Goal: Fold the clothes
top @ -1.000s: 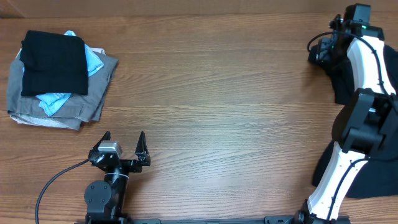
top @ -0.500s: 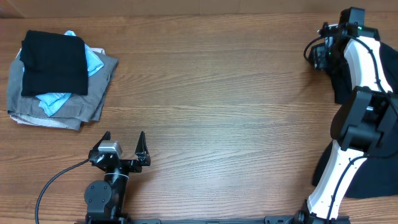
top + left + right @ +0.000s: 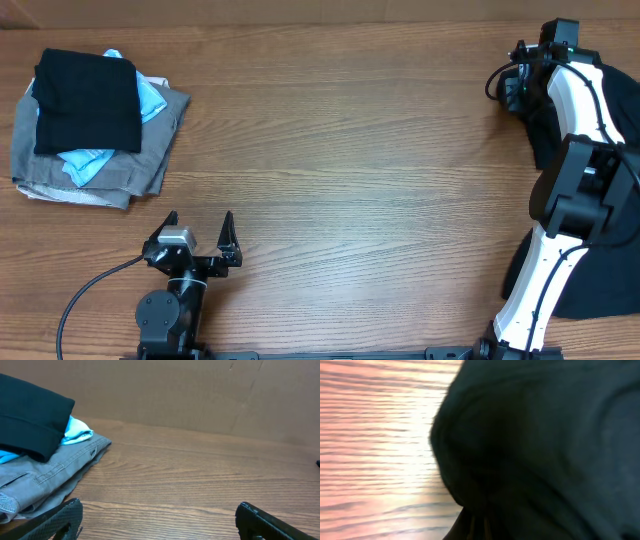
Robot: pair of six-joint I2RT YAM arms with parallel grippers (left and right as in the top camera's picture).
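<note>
The clothes, a black T-shirt (image 3: 540, 140), lie crumpled at the table's far right edge, mostly hidden behind my right arm. More black fabric shows at the lower right (image 3: 610, 290). My right gripper (image 3: 515, 88) is at the shirt's far left edge, shut on a bunched fold of it. In the right wrist view the black fabric (image 3: 545, 435) fills the right two-thirds of the frame, and the gripper (image 3: 477, 529) pinches it at the bottom. My left gripper (image 3: 200, 235) rests near the front edge, open wide and holding nothing; its open fingers (image 3: 65, 517) frame bare wood.
At the far left is a pile: a folded black garment (image 3: 88, 100) on top of a light-blue one (image 3: 85, 165) and a grey one (image 3: 130, 175). The left wrist view shows the same pile (image 3: 60, 470) before a brown wall. A cable (image 3: 85, 290) trails from the left arm.
My right gripper has moved slightly down and has shut on the edge of the black shirt. The left arm and the pile have not moved.
</note>
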